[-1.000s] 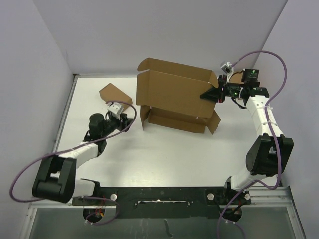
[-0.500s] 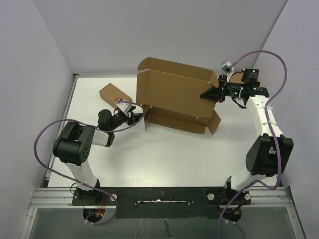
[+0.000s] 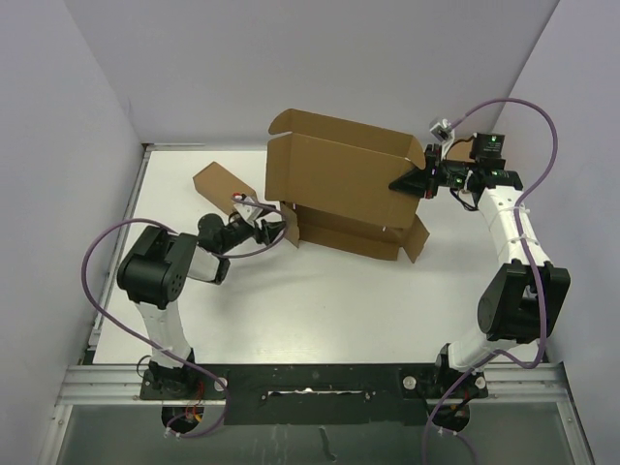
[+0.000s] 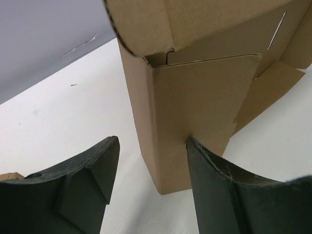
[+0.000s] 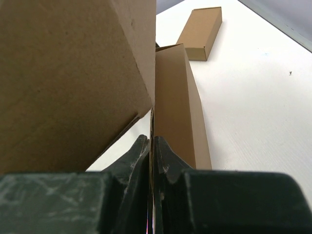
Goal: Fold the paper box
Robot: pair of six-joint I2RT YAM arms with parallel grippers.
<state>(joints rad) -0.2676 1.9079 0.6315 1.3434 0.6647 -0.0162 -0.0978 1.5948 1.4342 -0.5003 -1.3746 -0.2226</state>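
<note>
Pushing paper box (image 4: pixel 195 97), left hand (image 4: pixel 152 146)

Two white arms (image 3: pixel 509 231) with bulky black joints (image 3: pixel 155 271), looping purple cables (image 3: pixel 85 281), small green lights (image 3: pixel 493 141)

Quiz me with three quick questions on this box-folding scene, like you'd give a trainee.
1. True or false: the right gripper is shut on a panel of the large brown corrugated-cardboard paper box.
2. The left gripper is: A) open at the box's end flap, B) shut on it, C) out of view.
3. Which arm's side of the table holds the small closed brown cardboard carton?
Key: 1 true; 2 A; 3 left.
</note>
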